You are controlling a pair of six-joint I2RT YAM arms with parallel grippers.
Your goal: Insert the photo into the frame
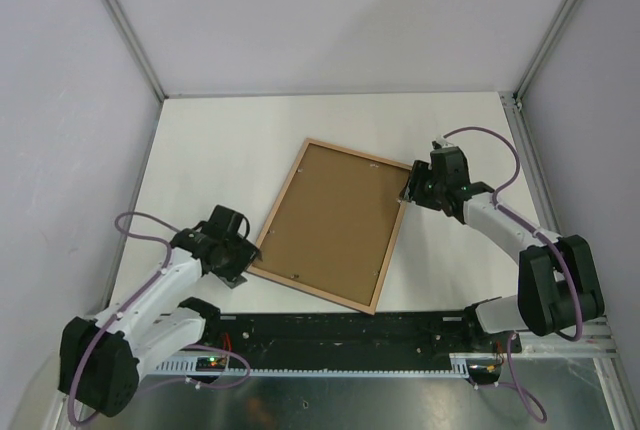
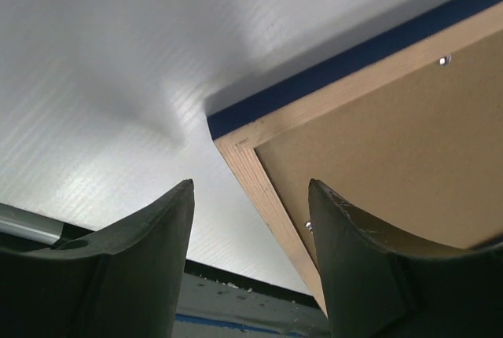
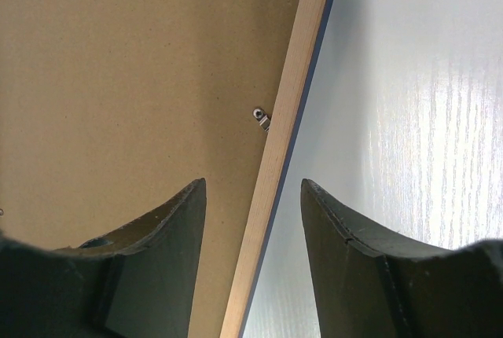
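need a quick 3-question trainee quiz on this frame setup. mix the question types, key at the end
1. True or false: the frame lies with its navy front facing up.
2. Which gripper is at the frame's near left corner? A) left gripper B) right gripper C) neither
3. Fill in: across all three views, the photo is ____.

Key:
1. False. The light wood back and the brown backing board face up.
2. A. The right gripper is at the far right corner.
3. Not visible.
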